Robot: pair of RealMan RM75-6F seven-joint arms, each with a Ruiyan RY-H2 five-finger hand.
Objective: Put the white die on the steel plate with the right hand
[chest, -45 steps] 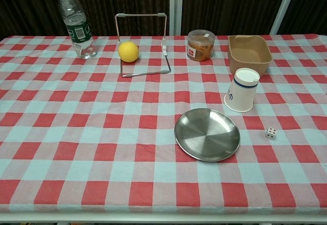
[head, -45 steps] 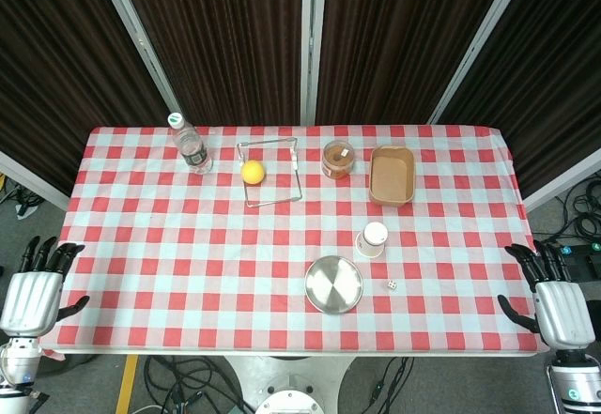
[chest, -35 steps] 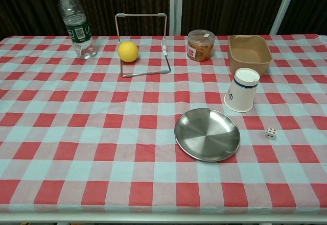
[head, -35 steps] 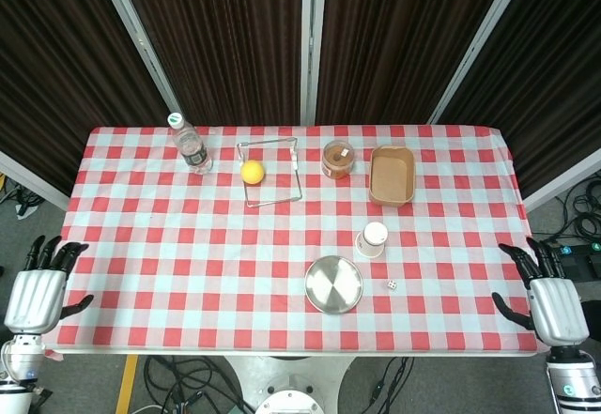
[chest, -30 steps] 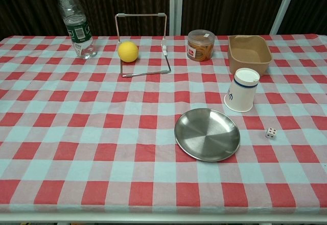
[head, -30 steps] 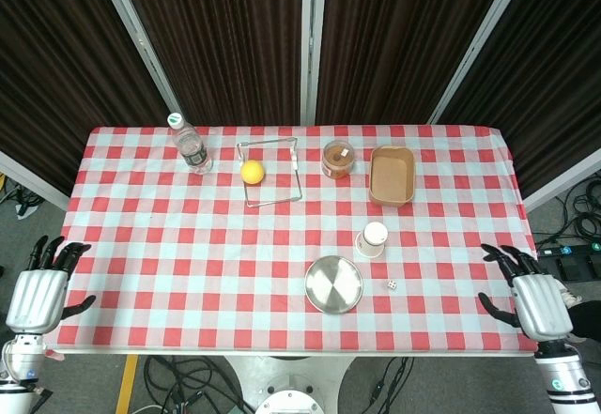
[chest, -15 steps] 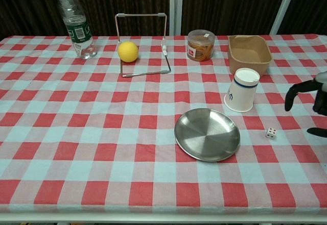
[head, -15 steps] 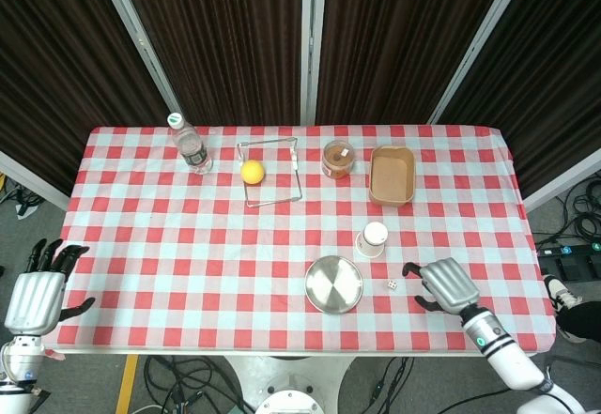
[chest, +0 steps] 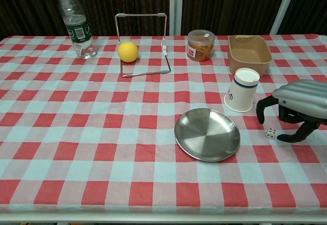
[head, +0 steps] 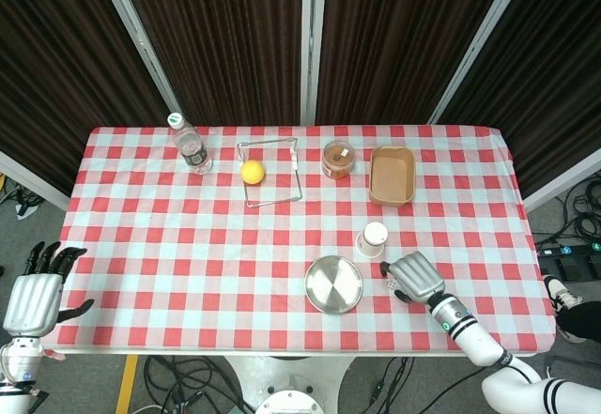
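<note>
The small white die [chest: 271, 132] [head: 392, 285] lies on the checked cloth just right of the round steel plate [chest: 207, 134] [head: 333, 283]. My right hand [chest: 296, 105] [head: 412, 277] hovers palm-down over the die with its fingers apart and curled downward around it; nothing is held, and I cannot tell whether a fingertip touches the die. My left hand [head: 34, 293] hangs open off the table's left front corner, seen only in the head view.
An upside-down paper cup [chest: 241, 90] stands close behind the die and hand. Further back are a brown tray [chest: 249, 52], an orange jar [chest: 200, 45], a wire stand [chest: 145, 44] with a yellow ball [chest: 128, 51], and a water bottle [chest: 74, 22].
My right hand has swung in from the table's right edge leftward, arriving over the die. The die, plate and left hand have stayed put.
</note>
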